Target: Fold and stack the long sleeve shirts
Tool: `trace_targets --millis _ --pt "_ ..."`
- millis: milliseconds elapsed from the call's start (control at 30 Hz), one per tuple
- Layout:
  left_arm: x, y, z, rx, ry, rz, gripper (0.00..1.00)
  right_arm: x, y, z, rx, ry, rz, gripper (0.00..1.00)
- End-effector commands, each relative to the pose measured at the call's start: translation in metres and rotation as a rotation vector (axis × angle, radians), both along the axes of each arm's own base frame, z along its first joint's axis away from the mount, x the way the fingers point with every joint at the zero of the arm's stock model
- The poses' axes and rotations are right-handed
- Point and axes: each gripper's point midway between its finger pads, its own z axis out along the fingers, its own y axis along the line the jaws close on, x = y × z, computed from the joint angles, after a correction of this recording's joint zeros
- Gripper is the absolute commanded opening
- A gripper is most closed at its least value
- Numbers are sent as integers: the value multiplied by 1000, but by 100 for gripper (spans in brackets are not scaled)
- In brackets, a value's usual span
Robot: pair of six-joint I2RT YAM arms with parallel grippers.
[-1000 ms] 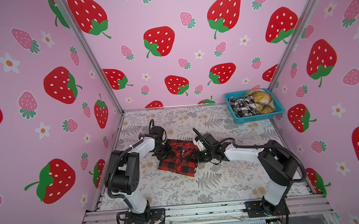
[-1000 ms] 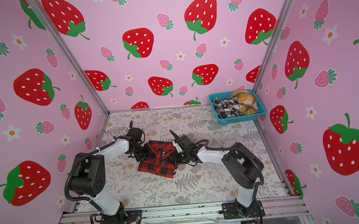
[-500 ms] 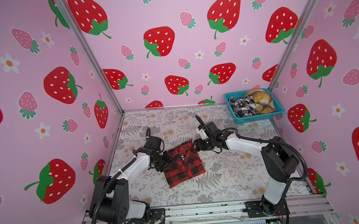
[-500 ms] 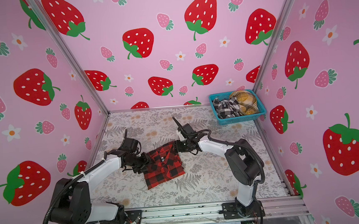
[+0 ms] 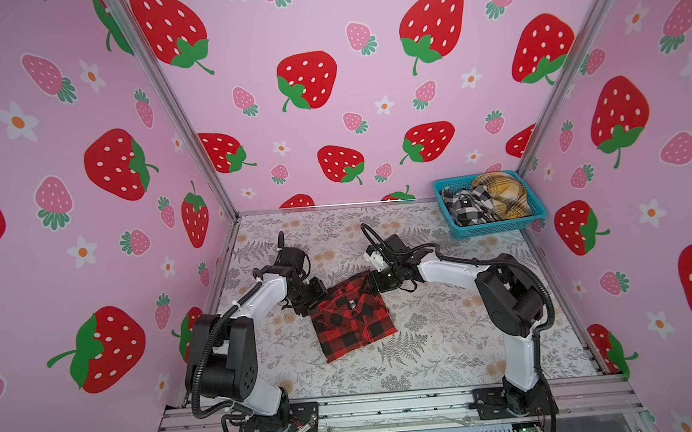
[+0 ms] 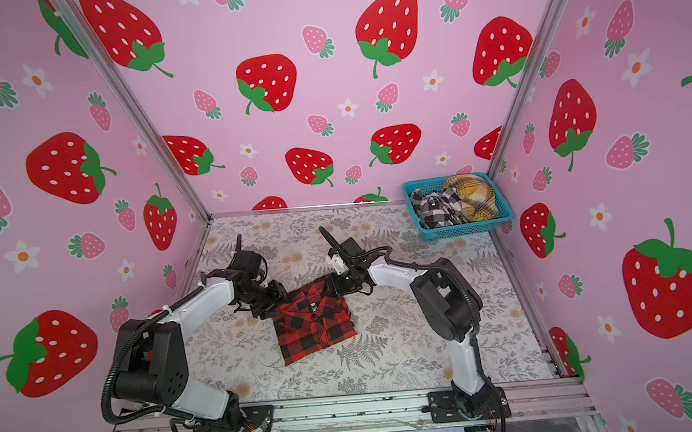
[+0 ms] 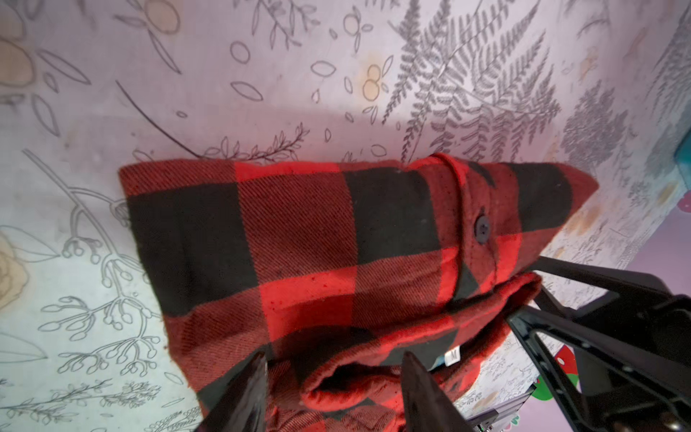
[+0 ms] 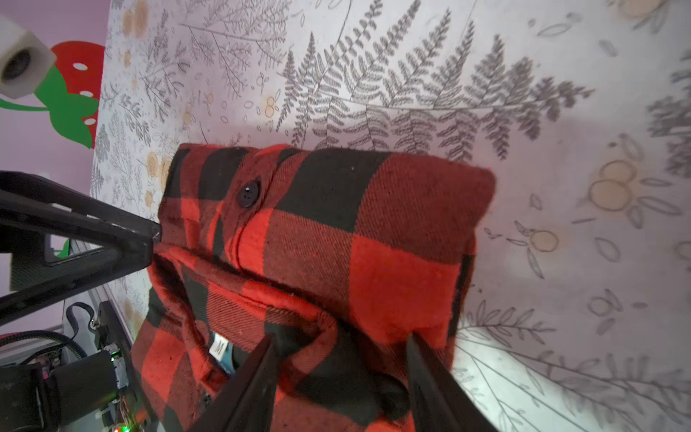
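You look done folding the red-and-black shirt [image 5: 354,325], lying on the surface [image 5: 432,346] well apart from the teal basket [image 5: 491,228]; your left claw [image 7: 332,392] and right claw [image 8: 340,374] straddle its collar end, half open and closing, so next grip the shirt there.

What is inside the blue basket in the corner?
Two crumpled shirts fill the basket: a black-and-white check shirt beside a mustard-yellow plaid shirt. They cover the basket's bottom, so anything beneath them cannot be seen.
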Motion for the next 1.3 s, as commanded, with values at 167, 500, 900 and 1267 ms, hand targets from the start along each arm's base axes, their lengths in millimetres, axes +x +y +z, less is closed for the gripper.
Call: trace_targets --millis 167,500,900,1267 --pt "-12 -8 -16 -67 51 -16 45 -14 1 5 10 -5 33 42" --pt "-8 -22 -17 -129 31 -28 10 -32 -39 7 -21 -22 -82 22" --pt "-17 -40 23 -129 -106 -124 0 -57 -54 35 9 -65 -102 5" --pt "37 -13 20 15 -219 -84 0 6 -30 29 -92 -168 -150 3"
